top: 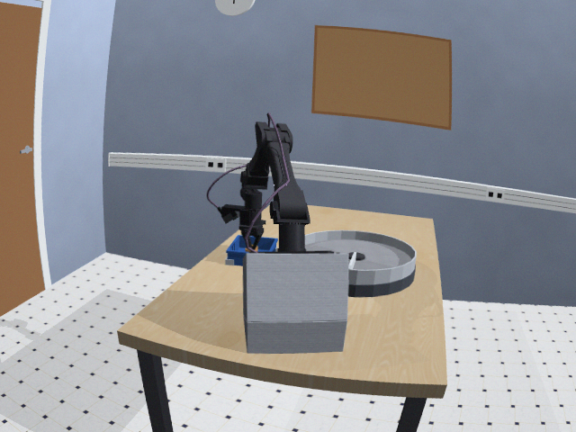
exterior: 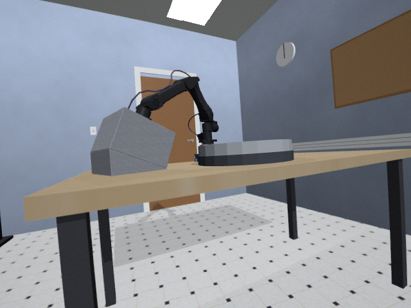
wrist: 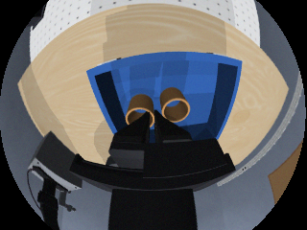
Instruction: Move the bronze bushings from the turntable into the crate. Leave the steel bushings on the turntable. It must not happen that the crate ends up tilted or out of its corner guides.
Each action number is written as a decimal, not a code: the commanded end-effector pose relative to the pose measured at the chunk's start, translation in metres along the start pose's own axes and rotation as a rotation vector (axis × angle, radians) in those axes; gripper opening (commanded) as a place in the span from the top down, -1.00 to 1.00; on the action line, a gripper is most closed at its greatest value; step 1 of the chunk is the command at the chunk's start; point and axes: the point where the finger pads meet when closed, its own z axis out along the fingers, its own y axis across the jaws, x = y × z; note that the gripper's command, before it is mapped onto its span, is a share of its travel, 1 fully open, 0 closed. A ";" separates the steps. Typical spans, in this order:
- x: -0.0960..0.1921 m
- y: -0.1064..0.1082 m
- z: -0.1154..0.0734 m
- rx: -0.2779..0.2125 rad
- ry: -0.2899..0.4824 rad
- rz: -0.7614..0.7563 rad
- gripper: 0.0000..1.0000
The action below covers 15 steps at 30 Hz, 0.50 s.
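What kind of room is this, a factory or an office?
More like a small office or lab room set up as a test cell: a wooden door, a cork notice board and a wall clock, with one robot arm on a wooden table.

Blue-grey walls, brown door point(exterior: 172, 109) with white frame, corkboard point(top: 382, 76), round clock point(exterior: 285, 54), ceiling light panel point(exterior: 193, 9). Wooden table point(top: 395, 335) on white tiled floor point(exterior: 232, 271) with dark dots.

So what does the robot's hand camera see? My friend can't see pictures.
The gripper hangs over a blue crate, pinching a bronze bushing. A second bronze bushing shows right beside it, with the wooden table around the crate.
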 end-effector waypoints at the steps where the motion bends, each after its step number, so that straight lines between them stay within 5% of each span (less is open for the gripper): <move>1: -0.002 -0.006 -0.006 0.002 -0.015 0.000 1.00; 15: -0.003 -0.001 -0.002 -0.008 -0.012 -0.001 1.00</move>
